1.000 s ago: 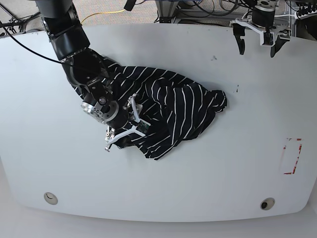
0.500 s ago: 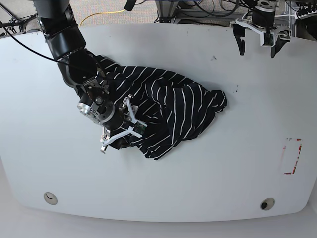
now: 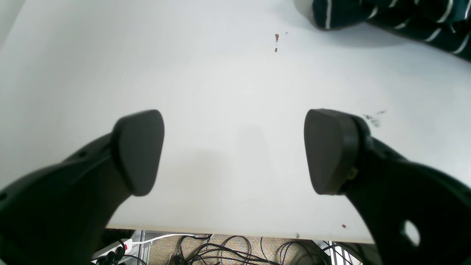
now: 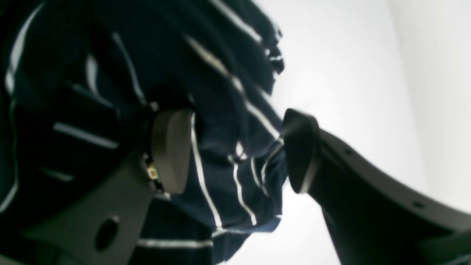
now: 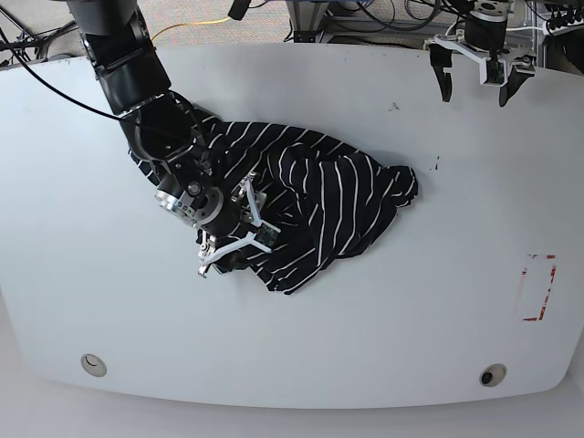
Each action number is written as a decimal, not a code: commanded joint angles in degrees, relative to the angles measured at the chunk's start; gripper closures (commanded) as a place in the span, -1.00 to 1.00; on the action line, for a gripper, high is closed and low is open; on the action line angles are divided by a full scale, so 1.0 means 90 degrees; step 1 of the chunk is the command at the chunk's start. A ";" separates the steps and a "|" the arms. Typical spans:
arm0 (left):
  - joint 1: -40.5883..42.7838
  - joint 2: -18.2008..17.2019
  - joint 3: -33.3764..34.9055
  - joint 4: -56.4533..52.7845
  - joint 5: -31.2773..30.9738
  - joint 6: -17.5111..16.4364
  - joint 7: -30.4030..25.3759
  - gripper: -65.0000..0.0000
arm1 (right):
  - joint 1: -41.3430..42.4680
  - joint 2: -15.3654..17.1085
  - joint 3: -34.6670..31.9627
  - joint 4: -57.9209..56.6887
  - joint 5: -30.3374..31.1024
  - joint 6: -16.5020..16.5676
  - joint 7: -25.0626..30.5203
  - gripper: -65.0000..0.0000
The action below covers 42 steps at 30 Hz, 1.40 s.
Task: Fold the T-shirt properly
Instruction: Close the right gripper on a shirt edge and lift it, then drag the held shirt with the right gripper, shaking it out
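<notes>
The T-shirt (image 5: 319, 196), dark with thin white stripes, lies crumpled on the white table (image 5: 383, 328), left of the middle. My right gripper (image 5: 233, 228) is at the shirt's front-left edge with its dark grey fingers spread. In the right wrist view the gripper (image 4: 235, 151) is open, and a fold of the striped T-shirt (image 4: 228, 110) hangs between the pads. My left gripper (image 5: 474, 80) is open and empty at the table's far right edge. In the left wrist view the gripper (image 3: 235, 151) is over bare table, and an end of the T-shirt (image 3: 386, 14) shows at the top right.
A red tape rectangle (image 5: 537, 287) marks the table at the right. Two round holes (image 5: 92, 364) (image 5: 493, 374) sit near the front edge. Cables lie on the floor behind the table (image 3: 220, 250). Small dark marks (image 3: 276, 38) dot the tabletop.
My right gripper shifted a little to the left and then back to the right at the shirt's front-left edge, with its jaws still spread. The left arm has not moved.
</notes>
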 commanded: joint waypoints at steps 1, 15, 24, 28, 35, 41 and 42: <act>0.0069 -0.0021 -0.0023 0.0102 -0.0008 0.0027 -0.0119 -0.72 | 0.0257 -0.0086 0.0039 0.0026 -0.0007 -0.0061 0.0125 -0.14; 0.0069 -0.0021 -0.0033 0.0102 -0.0008 0.0027 -0.0119 -0.72 | 0.0629 -0.0173 0.0039 -0.0687 -0.0007 -0.0022 0.0193 0.19; -0.0048 -0.0021 -0.0023 0.0102 -0.0008 0.0027 -0.0119 -0.72 | 0.0609 -0.0212 0.0029 -0.0560 -0.0007 0.0076 0.0232 0.87; -0.0136 -0.0021 -0.0033 0.0102 -0.0008 0.0027 -0.0119 -0.72 | 0.0638 -0.0222 0.0029 -0.0238 -0.0007 0.0310 -0.0110 1.00; -0.0410 -0.0031 0.0143 0.0102 -0.0008 0.0027 -0.0119 -0.72 | 0.0931 -0.0232 0.0029 0.0651 -0.0007 0.0544 -0.0813 1.00; -0.0547 -0.0060 0.0397 0.0102 -0.0008 0.0027 -0.0119 -0.72 | 0.1889 -0.0447 0.0049 0.1179 -0.0007 0.0828 -0.1595 1.00; -0.0615 -0.0070 0.0495 0.0102 -0.0008 0.0027 -0.0119 -0.72 | 0.2123 -0.0466 0.0049 0.1189 -0.0007 0.0886 -0.1702 1.00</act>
